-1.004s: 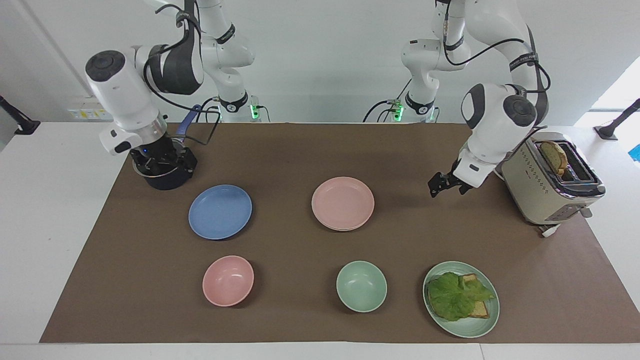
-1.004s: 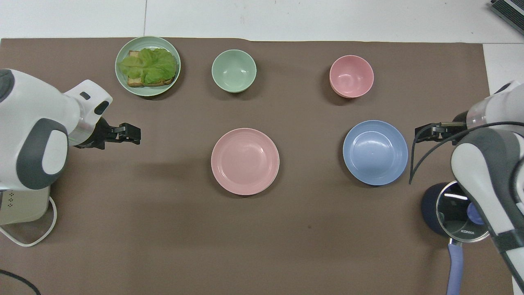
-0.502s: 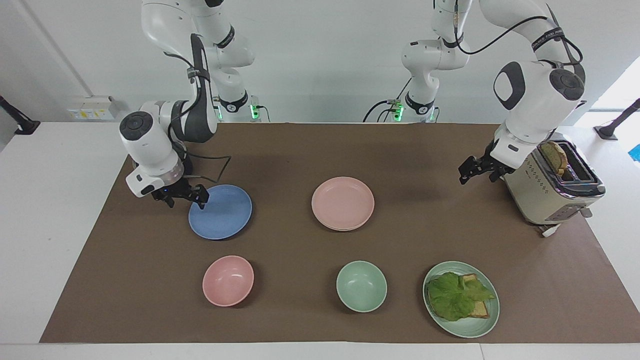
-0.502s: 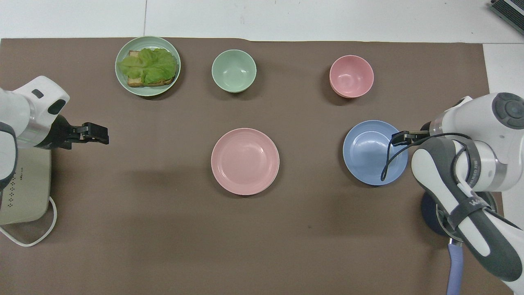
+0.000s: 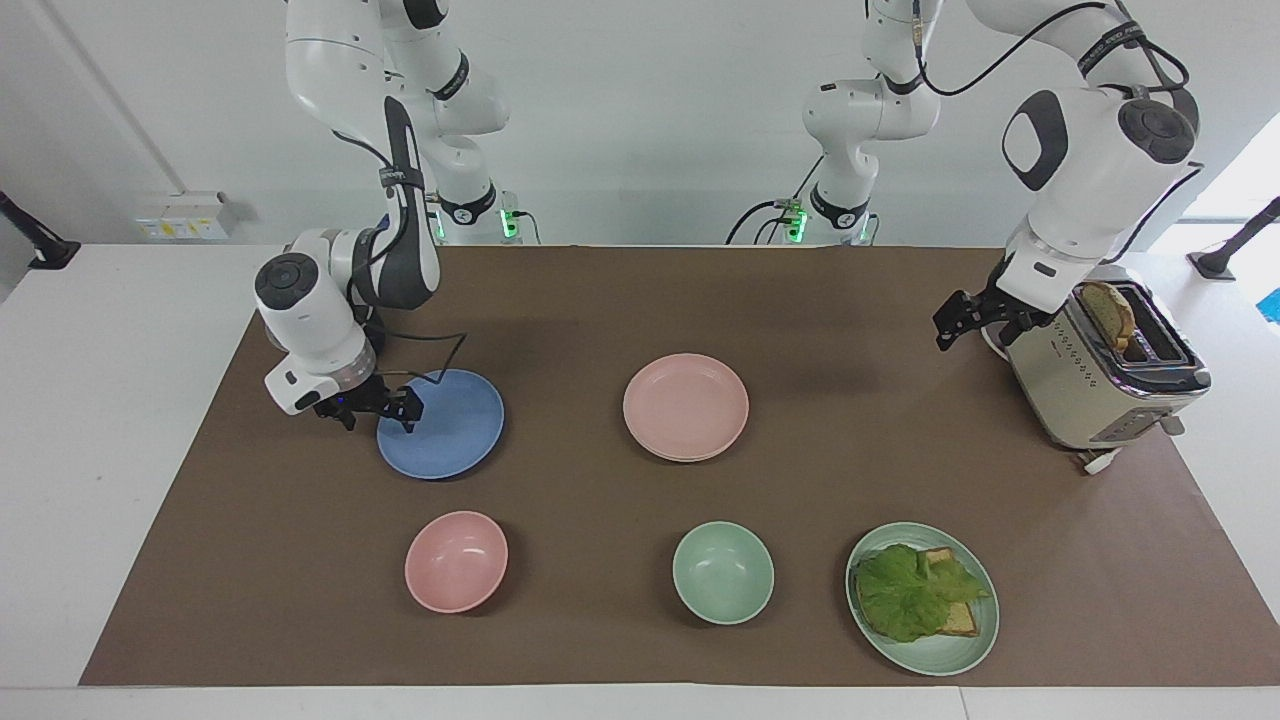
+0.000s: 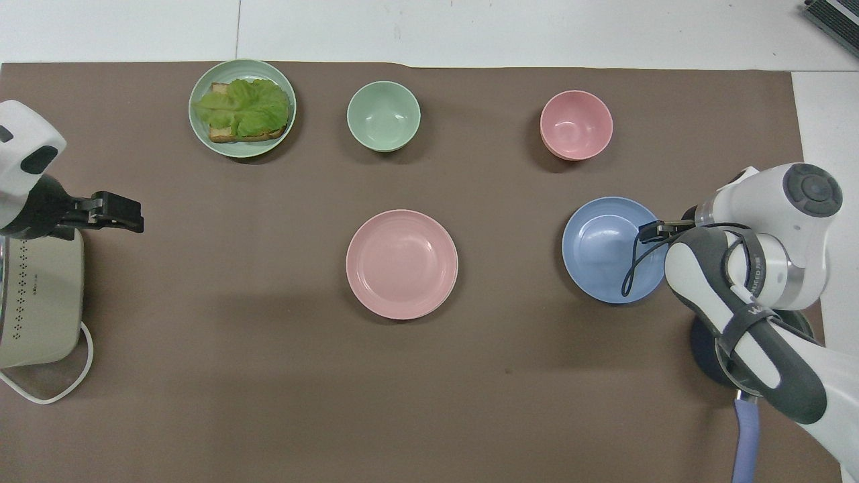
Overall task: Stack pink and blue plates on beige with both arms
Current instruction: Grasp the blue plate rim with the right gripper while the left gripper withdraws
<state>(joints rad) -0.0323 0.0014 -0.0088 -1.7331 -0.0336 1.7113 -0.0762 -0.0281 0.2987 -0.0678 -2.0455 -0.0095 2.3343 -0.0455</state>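
The blue plate (image 5: 450, 425) (image 6: 607, 251) lies toward the right arm's end of the brown mat. My right gripper (image 5: 400, 406) (image 6: 648, 231) is low at that plate's rim on the right arm's side, open; I cannot tell whether it touches. The pink plate (image 5: 686, 404) (image 6: 401, 263) sits mid-table, with a thin second rim showing beneath its edge. The beige plate is hidden as a separate thing. Up in the air beside the toaster, my left gripper (image 5: 950, 326) (image 6: 126, 216) is open and holds nothing.
A toaster (image 5: 1100, 375) (image 6: 37, 295) with bread stands at the left arm's end. A dark pot (image 6: 704, 349) sits under the right arm. Farther from the robots are a pink bowl (image 5: 456, 561), a green bowl (image 5: 723, 572) and a green plate (image 5: 935, 655) with lettuce and bread.
The right gripper came down almost straight to the blue plate's rim. The left gripper rose and drew back toward the toaster. No plate has moved.
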